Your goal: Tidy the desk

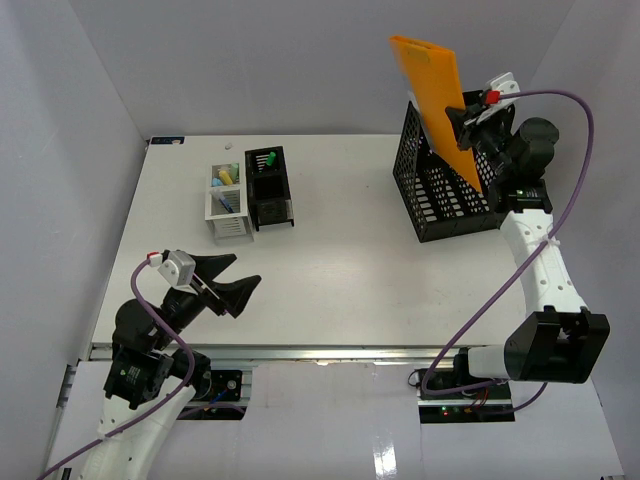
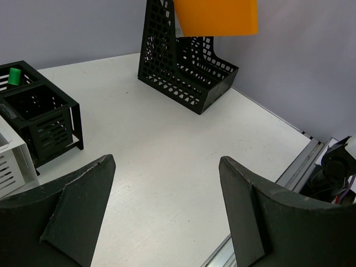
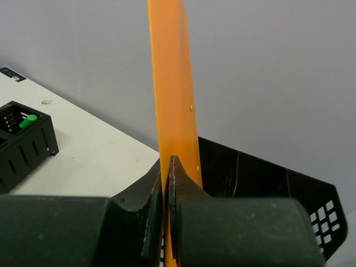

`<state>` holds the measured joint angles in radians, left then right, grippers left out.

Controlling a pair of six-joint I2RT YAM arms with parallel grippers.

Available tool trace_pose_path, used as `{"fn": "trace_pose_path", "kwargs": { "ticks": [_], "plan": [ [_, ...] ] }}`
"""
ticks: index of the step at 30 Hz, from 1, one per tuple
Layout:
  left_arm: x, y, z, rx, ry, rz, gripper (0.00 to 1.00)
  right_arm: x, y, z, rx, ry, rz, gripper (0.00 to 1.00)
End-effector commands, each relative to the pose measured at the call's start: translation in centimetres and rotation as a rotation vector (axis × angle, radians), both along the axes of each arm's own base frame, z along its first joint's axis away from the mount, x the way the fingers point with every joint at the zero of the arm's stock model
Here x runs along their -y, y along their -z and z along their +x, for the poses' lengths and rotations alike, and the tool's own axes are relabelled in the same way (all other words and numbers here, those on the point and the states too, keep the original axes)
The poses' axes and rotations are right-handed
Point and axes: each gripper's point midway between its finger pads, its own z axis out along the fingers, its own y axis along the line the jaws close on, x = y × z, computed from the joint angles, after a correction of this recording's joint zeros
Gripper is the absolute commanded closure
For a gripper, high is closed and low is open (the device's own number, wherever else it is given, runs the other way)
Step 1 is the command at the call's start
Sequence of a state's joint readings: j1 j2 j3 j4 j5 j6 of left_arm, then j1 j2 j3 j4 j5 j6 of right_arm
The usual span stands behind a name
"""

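Two arms share the desk, a broad white tabletop that fills the middle of the overhead view, closed in by plain white walls and edged by a metal rail along its near side. At the far right, the right gripper is clenched on an orange folder, its fingers pressed flat against both faces of the sheet. The folder stands tilted, its top leaning up and left above a black mesh file holder that sits near the right wall. The folder's lower end drops inside the holder's outline, but the fingers hide whether it touches the holder's floor. A purple cable loops from that wrist down past the arm. At the near left, the left gripper hangs released, jaws spread wide with nothing between them, well above bare tabletop. Beyond it, toward the back left, a black mesh organizer stands touching a white organizer. A green-capped marker shows in the black one, and a yellow item in the white one. Open tabletop separates these organizers from the file holder.
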<state>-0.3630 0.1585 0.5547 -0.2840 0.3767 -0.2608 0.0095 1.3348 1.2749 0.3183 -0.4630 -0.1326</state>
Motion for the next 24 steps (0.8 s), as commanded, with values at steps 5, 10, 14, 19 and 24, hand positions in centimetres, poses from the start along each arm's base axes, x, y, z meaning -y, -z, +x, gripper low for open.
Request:
{"fn": "trace_pose_path", "kwargs": {
  "ticks": [5,10,14,19,24],
  "plan": [
    [0.1,0.3,0.1,-0.004,0.002,0.0,0.13,-0.6,2.7,-0.7,0.055,0.038,-0.059,0.92],
    [0.1,0.4,0.1,-0.006,0.004,0.003,0.13,-0.4,5.0,-1.6,0.048,0.043,-0.084,0.92],
    [0.2,0.5,0.2,-0.011,0.007,0.005,0.13,-0.3,7.2,-2.4,0.021,0.045,-0.089,0.91],
    [0.2,0.5,0.1,-0.009,0.009,0.002,0.13,0.2,9.2,-3.1,-0.017,0.071,-0.079,0.81],
    [0.2,0.5,0.1,-0.012,0.012,0.0,0.13,0.9,10.2,-3.7,-0.043,0.1,-0.06,0.54]
  ]
}}
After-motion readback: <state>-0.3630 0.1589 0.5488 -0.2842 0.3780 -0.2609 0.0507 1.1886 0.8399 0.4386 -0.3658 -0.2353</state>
